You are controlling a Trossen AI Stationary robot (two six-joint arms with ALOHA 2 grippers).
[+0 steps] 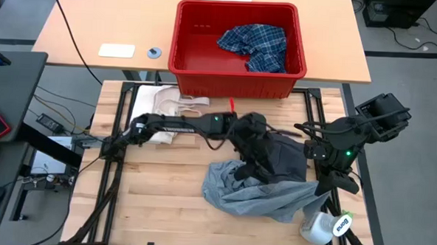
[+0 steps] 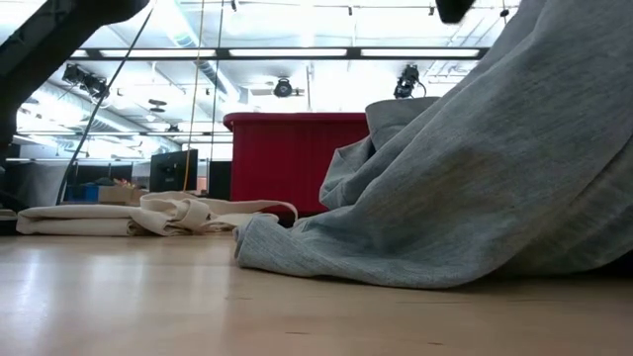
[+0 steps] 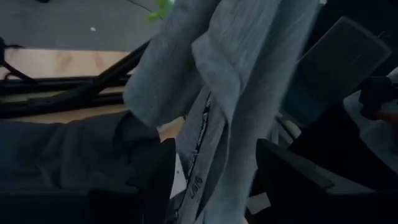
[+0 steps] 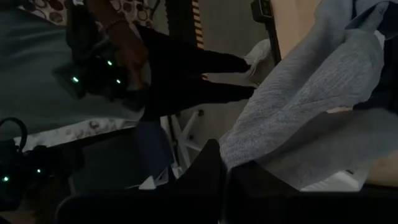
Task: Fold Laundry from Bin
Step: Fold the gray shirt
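We've got the grey garment [image 1: 263,192] heaped mid-table between both arms, long axis left-right: right gripper [image 1: 327,179] clamped on its right edge, left gripper [image 1: 255,162] part-open over its top, held lower than the right.

Bare wood left of grey garment [image 1: 263,195]; cream cloth [image 1: 164,109] and red bin [image 1: 239,79] block far edge.

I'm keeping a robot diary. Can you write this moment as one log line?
left gripper: on light grey garment | right gripper: shut on its edge | plaid shirt: in red bin
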